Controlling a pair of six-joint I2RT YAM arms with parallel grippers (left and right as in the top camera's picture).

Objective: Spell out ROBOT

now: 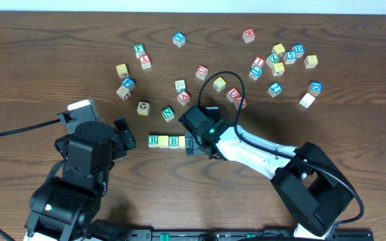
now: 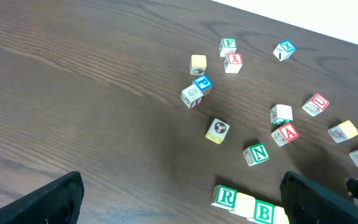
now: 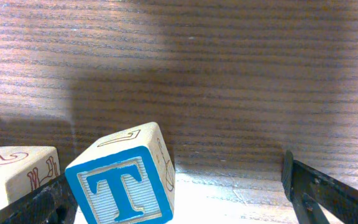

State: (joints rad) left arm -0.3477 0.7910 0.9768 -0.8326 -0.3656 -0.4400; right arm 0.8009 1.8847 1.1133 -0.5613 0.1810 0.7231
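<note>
Item: T block (image 3: 126, 183), a pale wooden cube with rounded edges and a raised blue T in a blue frame on a finely ridged face. It sits tilted between the widely spread jaws of the right gripper (image 3: 176, 186), close to the 9 o'clock finger, apparently not clamped. A pale block (image 3: 14, 171) with red line-work lies just beside it at 9 o'clock. The row is R block (image 1: 153, 140), a yellow block, B block and another yellow block, touching. The right gripper covers its 3 o'clock end, so the fourth letter cannot be confirmed. Judged progress: late, with T at or near its place and needing to lie flat. Loose letter blocks (image 1: 278, 50), painted red, green, blue and yellow, are scattered from 12 to 2 o'clock. Left gripper (image 1: 124, 134): jaws wide, empty, at the row's 9 o'clock. Table (image 1: 45, 53): dark wood grain.
</note>
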